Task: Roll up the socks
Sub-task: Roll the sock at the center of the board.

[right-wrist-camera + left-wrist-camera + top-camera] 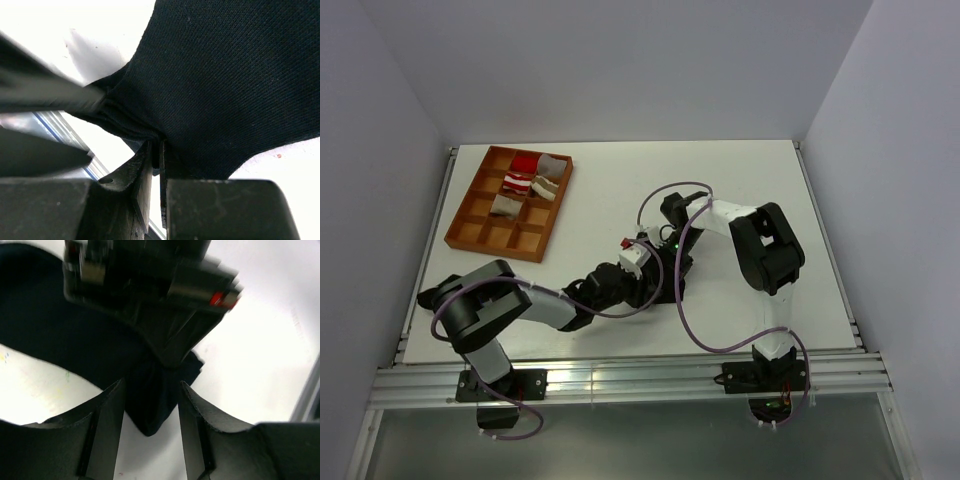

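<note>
A flat white table [750, 190] fills the floor of a booth with plain pale grey walls [620, 60], and a ribbed aluminium rail [640, 380] runs along its near edge, where both arm bases are bolted; at the far left of the table sits a shallow brown wooden tray with square compartments [478, 208], its far cells holding red-and-white striped fabric bundles [525, 172] and a few grey and beige fabric bundles [552, 167]; the two arms reach inward and meet over the middle of the table, well apart from the tray; the plain black knitted sock [225, 75] lies there on the bare white surface, spread wide on one side and drawn up into a narrow folded end; the right gripper [159, 165] is closed hard on that folded edge, its jaws nearly together with several layers of black fabric pinched between them; the left gripper [150, 412] faces it from the near left with its jaws standing about half apart, one finger [107, 425] on each side of the sock's narrow tip, which hangs in the gap directly under the right gripper; whether those pads touch the fabric cannot be told; a beige sock cannot be made out in any view.
</note>
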Robot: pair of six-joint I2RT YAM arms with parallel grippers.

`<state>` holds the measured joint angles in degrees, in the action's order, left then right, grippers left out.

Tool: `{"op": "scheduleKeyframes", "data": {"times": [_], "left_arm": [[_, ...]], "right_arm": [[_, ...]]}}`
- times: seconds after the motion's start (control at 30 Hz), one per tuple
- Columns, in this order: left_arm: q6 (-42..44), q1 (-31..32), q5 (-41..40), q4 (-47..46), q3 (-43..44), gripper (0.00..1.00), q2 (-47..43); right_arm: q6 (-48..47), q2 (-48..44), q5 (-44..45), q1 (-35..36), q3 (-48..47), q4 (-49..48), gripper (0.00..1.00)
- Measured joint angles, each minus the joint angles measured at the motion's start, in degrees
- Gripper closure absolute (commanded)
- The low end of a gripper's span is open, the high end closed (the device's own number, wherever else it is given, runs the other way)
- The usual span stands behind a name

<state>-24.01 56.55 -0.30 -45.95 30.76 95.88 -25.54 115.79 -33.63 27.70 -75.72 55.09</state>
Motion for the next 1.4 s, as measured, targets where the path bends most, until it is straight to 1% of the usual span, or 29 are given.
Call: {"op": "scheduleKeyframes", "data": {"times": [0.17,0.27,0.33,0.37,0.43,0.47,0.53,0.57,0.63,0.67,0.7,0.77,0.8,0.87,1.0,1.13,1.3,1.4], "left_arm": [[0.63,0.00,0.00,0.35,0.00,0.50,3.34],[0.55,-0.09,-0.04,-0.13,0.04,0.52,4.57],[0.13,-0.26,-0.44,-0.39,0.44,0.57,5.16],[-0.17,-0.35,-0.63,-0.46,0.81,0.64,5.60],[-1.33,-0.50,-0.68,-0.26,1.81,0.70,6.51],[-1.86,-0.50,-0.66,-0.17,2.23,0.78,6.88],[-3.37,-0.52,-0.66,0.07,2.75,0.87,7.26],[-4.22,-0.55,-0.63,0.22,2.91,0.94,7.26],[-5.84,-0.61,-0.50,0.37,2.91,1.00,7.26],[-6.64,-0.66,-0.37,0.39,2.91,1.00,7.26],[-7.67,-0.74,0.00,0.57,2.91,1.00,7.26],[-9.57,-0.94,0.59,0.85,2.93,1.00,7.26],[-10.69,-1.03,1.01,1.07,2.93,1.00,7.26],[-12.90,-1.09,1.81,1.46,2.93,1.00,7.26],[-17.42,-1.33,2.69,3.43,3.54,1.00,7.26],[-22.08,-2.58,5.62,5.51,3.98,1.00,7.08],[-25.99,-5.07,11.39,9.03,3.98,1.00,6.08],[-27.58,-6.54,14.80,11.98,4.09,1.00,5.22]], "right_arm": [[0.00,0.00,-0.02,0.00,0.02,0.00,0.92],[0.00,0.00,-0.02,0.00,0.02,0.00,0.92],[0.02,0.00,-0.02,0.00,0.11,-0.02,0.92],[0.02,0.00,-0.04,0.00,0.20,-0.07,0.92],[0.17,-0.04,-0.07,-0.02,0.37,-0.20,0.92],[0.22,-0.04,-0.07,-0.07,0.42,-0.24,0.92],[0.44,-0.24,-0.07,-0.17,0.72,-0.52,0.92],[0.52,-0.50,0.00,-0.22,1.03,-0.72,0.93],[0.85,-1.05,0.17,-0.24,1.68,-1.40,0.91],[1.14,-1.53,0.33,-0.24,2.16,-1.92,0.87],[1.44,-2.03,0.61,-0.22,2.73,-2.60,0.76],[2.16,-3.34,1.11,-0.22,4.04,-3.89,0.65],[2.51,-4.33,1.46,-0.22,4.96,-4.61,0.58],[3.04,-6.86,2.82,-0.11,6.71,-6.05,0.54],[3.19,-11.17,6.91,-0.44,9.22,-10.01,0.52],[3.08,-16.31,9.66,-1.64,11.96,-14.56,0.52],[1.38,-24.52,10.03,-3.13,16.33,-18.53,0.53],[-0.94,-28.87,9.07,-3.50,18.86,-19.21,0.53]]}}
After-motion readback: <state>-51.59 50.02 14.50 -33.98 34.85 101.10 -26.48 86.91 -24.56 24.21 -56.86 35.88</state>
